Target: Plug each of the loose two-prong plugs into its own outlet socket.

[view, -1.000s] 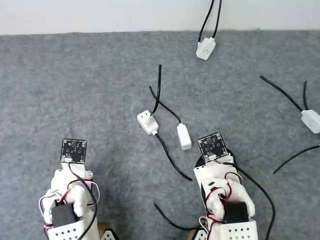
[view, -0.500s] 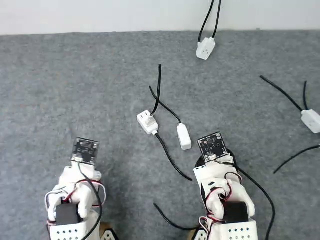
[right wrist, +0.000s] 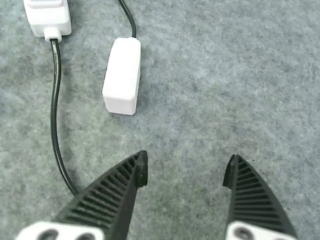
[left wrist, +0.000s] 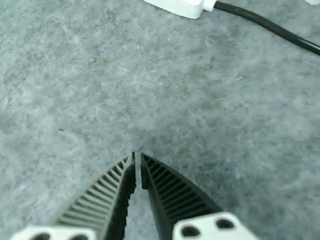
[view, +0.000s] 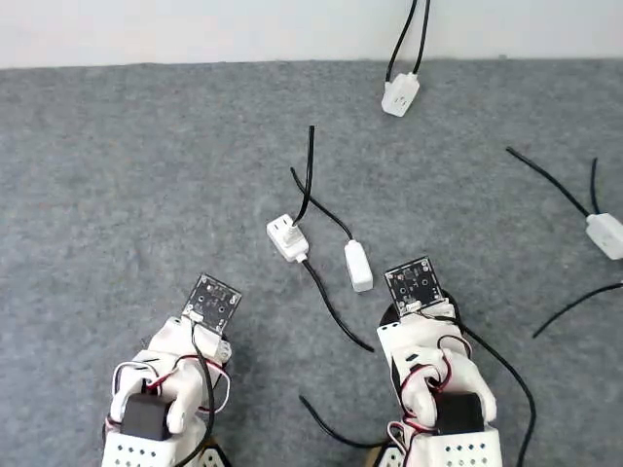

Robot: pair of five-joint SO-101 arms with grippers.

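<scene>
Found the left gripper (left wrist: 137, 160) at the near left, closed tight on nothing, low over the grey mat (left wrist: 75, 75). Found the right gripper (right wrist: 186, 167) at the near right, spread wide and empty, above bare mat. Saw a white socket (view: 288, 236) at mid-table, a plug already in it, with the socket's black cord (view: 331, 306) trailing off to the near right. Saw a second white socket (view: 358, 265) just right of the first and apart from it, lying a little far-left of the right gripper. Noted a white far piece (view: 400, 95) by the far edge with two cords, and a white right piece (view: 605, 235) at the right edge. Could not tell plug from socket in either.
</scene>
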